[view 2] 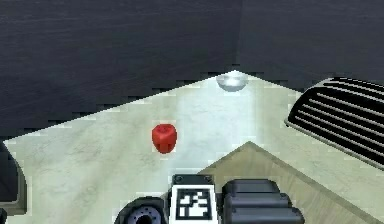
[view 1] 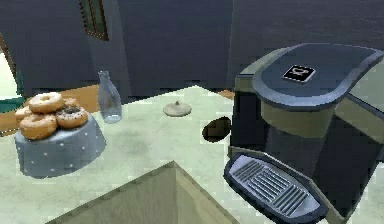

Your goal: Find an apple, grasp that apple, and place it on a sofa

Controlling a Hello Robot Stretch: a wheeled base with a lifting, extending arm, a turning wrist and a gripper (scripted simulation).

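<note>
A small red apple [view 2: 164,138] stands on the pale marbled countertop [view 2: 90,150] in the arm side view, near the middle. Low at that view's bottom edge I see a white square with black marks [view 2: 194,203] and, left of it, the dark body of my gripper [view 2: 146,212]. Its far end is cut off by the picture's edge, so I cannot tell whether it holds anything. The apple lies a short way beyond the gripper, apart from it.
In the forward view, a dark coffee machine [view 1: 310,120] fills the right. A grey bowl of doughnuts [view 1: 58,140], a glass bottle [view 1: 109,97], a small beige lid [view 1: 178,108] and a brown lump [view 1: 216,128] sit on the counter. A clear glass thing [view 2: 233,82] and a dark ribbed object [view 2: 340,115] lie beyond the apple.
</note>
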